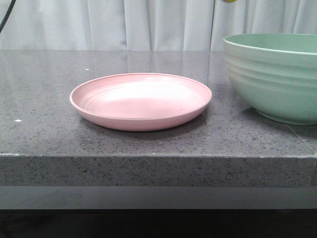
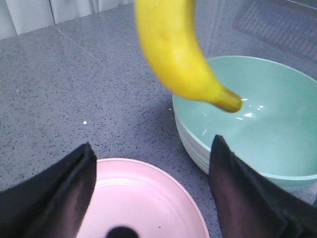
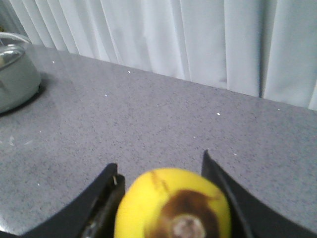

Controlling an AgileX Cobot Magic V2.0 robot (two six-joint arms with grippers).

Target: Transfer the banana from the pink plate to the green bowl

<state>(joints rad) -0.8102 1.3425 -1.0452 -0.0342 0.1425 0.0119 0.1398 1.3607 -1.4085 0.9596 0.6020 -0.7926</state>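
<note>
The banana (image 2: pixel 176 54) hangs in the air above the near rim of the green bowl (image 2: pixel 277 134), its greenish-brown tip pointing down into the bowl. My right gripper (image 3: pixel 159 159) is shut on the banana (image 3: pixel 173 203), whose brown stem end faces the camera between the fingers. My left gripper (image 2: pixel 152 142) is open and empty above the pink plate (image 2: pixel 148 198). In the front view the pink plate (image 1: pixel 141 101) is empty at the table's middle and the green bowl (image 1: pixel 277 74) stands at the right. Neither gripper shows there; only a yellow speck of banana (image 1: pixel 229 1) shows at the top edge.
A grey metal pot (image 3: pixel 15 74) stands on the speckled grey table (image 1: pixel 44 89), seen in the right wrist view. A white curtain (image 1: pixel 148 22) hangs behind the table. The table's front edge (image 1: pixel 158 156) runs just before the plate.
</note>
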